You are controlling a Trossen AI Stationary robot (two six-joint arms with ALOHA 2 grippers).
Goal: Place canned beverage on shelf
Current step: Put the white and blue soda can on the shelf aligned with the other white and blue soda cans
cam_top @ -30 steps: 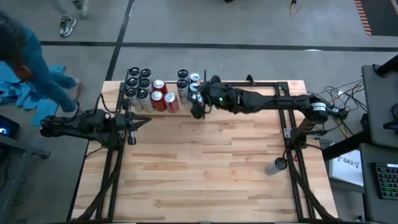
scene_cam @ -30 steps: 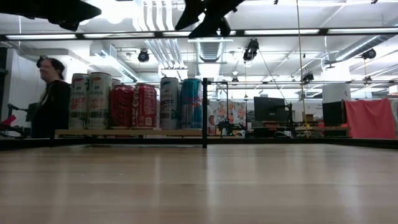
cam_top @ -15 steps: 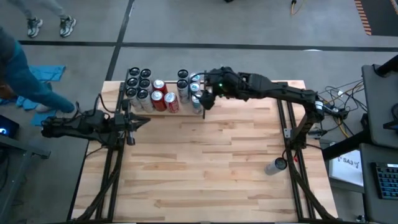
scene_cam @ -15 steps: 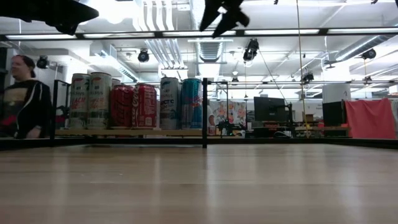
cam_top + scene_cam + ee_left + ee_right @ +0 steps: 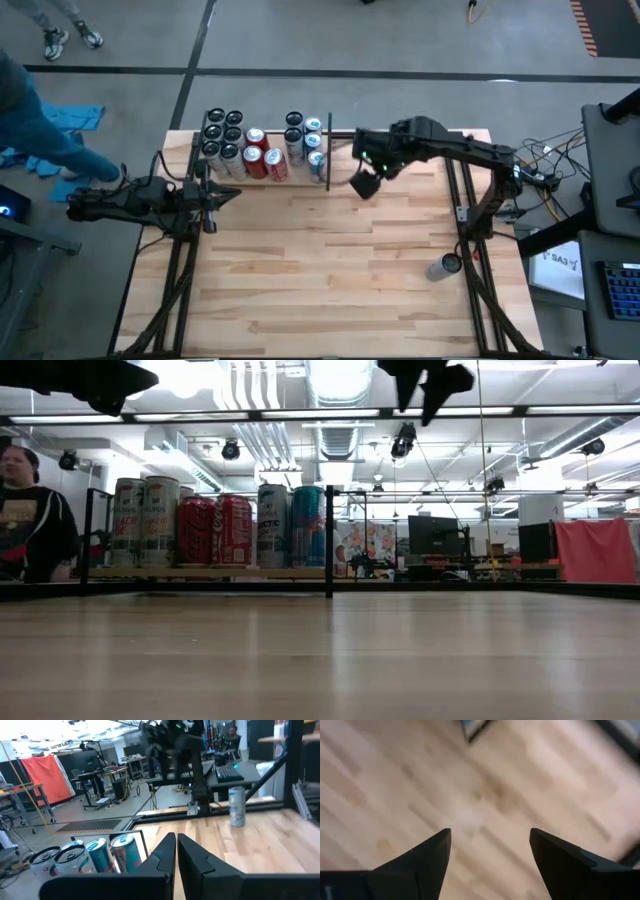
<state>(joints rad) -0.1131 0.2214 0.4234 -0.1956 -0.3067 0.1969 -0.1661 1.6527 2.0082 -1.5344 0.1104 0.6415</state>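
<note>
The shelf [image 5: 262,160] is a flat pale plywood panel with thin black rods at the tabletop's [image 5: 330,270] far left corner, packed with upright cylindrical cans [image 5: 260,150]: dark, red, teal. One more silver can [image 5: 444,266] stands alone by the tabletop's right edge, and my left wrist view shows it too. From the low view I only see can labels in a row. My right pincer [image 5: 364,186] hangs partly open and empty just right of the shelf, well apart from that can. Left pincer [image 5: 212,199] is closed, empty, at the left edge.
</note>
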